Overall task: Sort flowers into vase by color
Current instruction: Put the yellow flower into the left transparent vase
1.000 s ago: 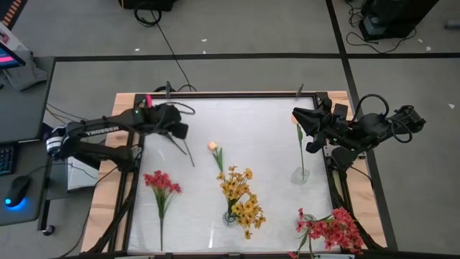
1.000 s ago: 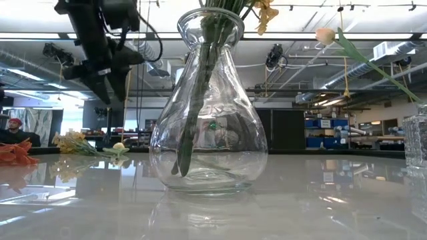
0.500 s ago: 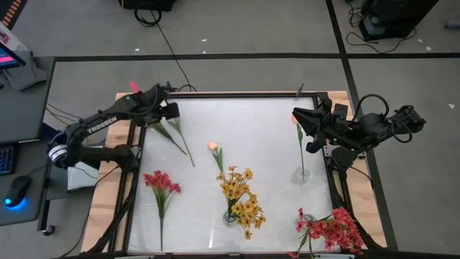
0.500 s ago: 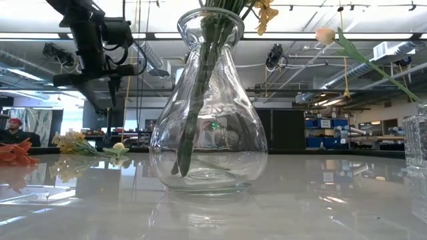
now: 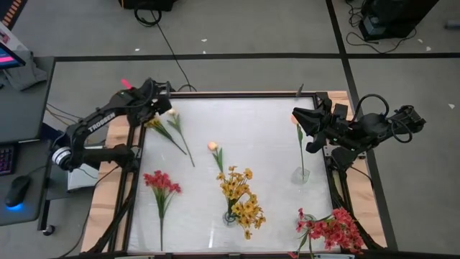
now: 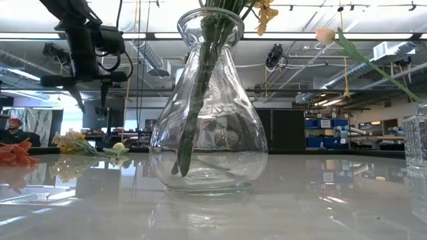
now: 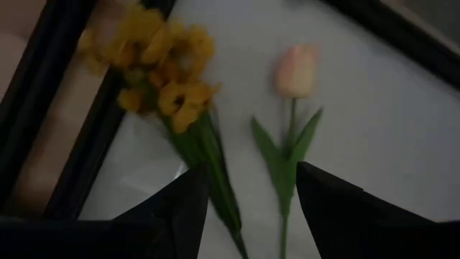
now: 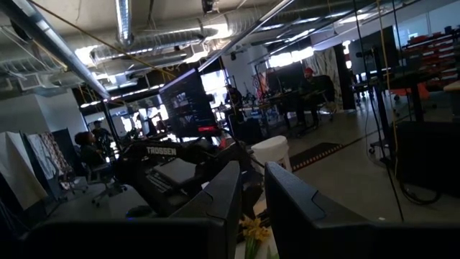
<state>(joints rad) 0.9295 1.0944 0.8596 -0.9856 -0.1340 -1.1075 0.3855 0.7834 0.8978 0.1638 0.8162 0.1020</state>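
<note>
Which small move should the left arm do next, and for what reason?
Probably lower the left gripper onto the yellow flower stem. Its fingers are open and empty above the table, and the yellow flower and a peach tulip lie loose below it, not yet in a vase.

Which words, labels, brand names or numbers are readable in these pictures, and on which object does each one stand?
"TROSSEN": white letters on the left arm, read in the high view.
"TROSSEN": white letters on the same arm, seen far off in the right wrist view.
The right arm shows no readable text.
The screen at the high view's left edge: too small to read.
The clear vase shows no label.
</note>
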